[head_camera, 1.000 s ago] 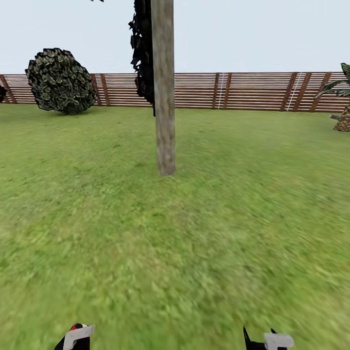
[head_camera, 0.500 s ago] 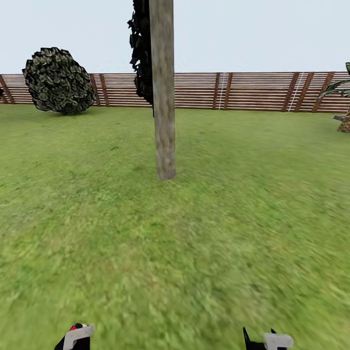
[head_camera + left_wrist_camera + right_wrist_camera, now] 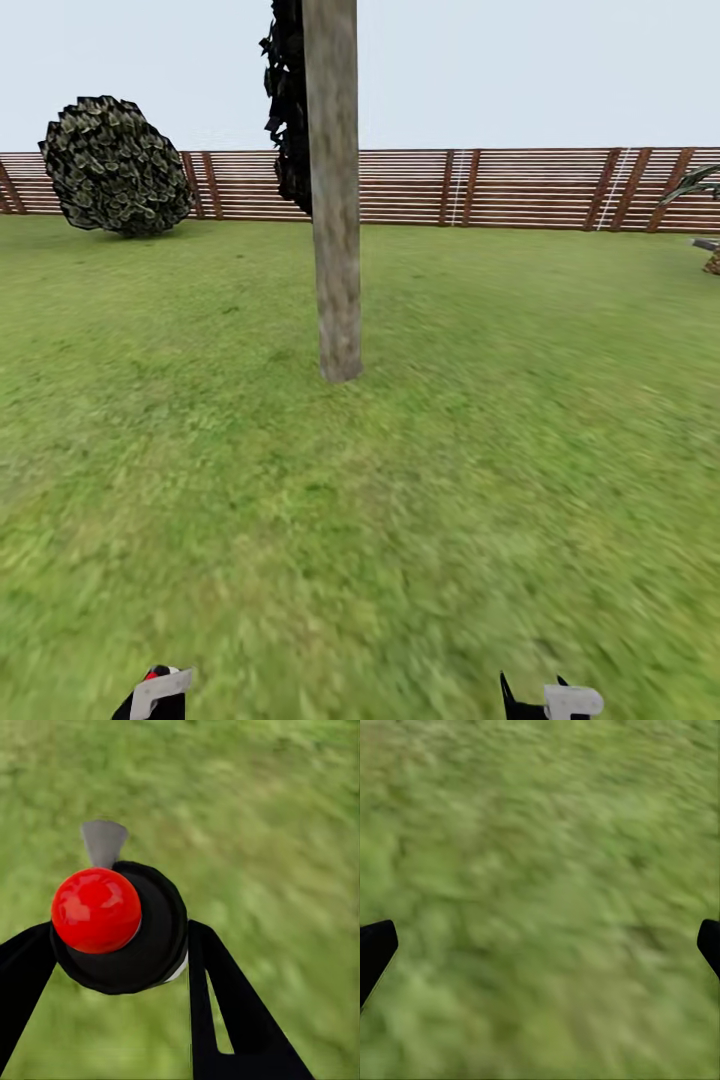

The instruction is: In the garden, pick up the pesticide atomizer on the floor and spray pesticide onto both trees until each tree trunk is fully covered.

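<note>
Facing the tree trunk (image 3: 336, 200) across the grass (image 3: 400, 500), I see its long axis stand upright, its base planted in the lawn ahead and its top cut off by the frame. My left end effector (image 3: 112, 945) has its two black fingers closed against the pesticide atomizer (image 3: 120, 926), whose red knob faces my wrist camera while its grey nozzle tip points away over the grass; the bottle's body is hidden behind the black cap. My right end effector (image 3: 540, 945) is spread wide and holds nothing.
</note>
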Motion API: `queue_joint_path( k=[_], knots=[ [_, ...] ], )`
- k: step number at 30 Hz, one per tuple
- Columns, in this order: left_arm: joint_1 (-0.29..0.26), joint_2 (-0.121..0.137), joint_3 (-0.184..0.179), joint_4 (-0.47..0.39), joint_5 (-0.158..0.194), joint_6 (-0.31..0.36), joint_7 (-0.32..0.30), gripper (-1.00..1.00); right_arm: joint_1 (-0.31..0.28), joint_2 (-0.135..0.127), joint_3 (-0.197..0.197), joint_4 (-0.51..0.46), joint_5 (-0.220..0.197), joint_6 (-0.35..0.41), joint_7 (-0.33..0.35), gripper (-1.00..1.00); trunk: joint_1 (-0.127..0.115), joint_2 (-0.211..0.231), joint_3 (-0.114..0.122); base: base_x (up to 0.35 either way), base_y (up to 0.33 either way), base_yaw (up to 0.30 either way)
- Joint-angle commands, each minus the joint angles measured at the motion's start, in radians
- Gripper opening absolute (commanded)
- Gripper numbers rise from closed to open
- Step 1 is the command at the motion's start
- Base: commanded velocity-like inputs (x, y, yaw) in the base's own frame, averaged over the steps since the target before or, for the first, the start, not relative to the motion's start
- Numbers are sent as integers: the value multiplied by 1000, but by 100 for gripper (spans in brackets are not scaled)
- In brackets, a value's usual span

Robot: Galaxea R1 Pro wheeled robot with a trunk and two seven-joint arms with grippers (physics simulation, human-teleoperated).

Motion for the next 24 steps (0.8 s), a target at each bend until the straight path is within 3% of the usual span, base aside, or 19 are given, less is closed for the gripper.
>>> queue_joint_path(
  k=[1, 24],
  knots=[
    [0, 0, 0, 0, 0, 0, 0, -100, 0, 0, 0, 0, 0, 0, 0, 100, 0, 0, 0, 338, 0, 0],
    [0, 0, 0, 0, 0, 0, 0, -100, 0, 0, 0, 2, 1, 0, 0, 100, 0, 0, 0, 338, 0, 0]
  ],
)
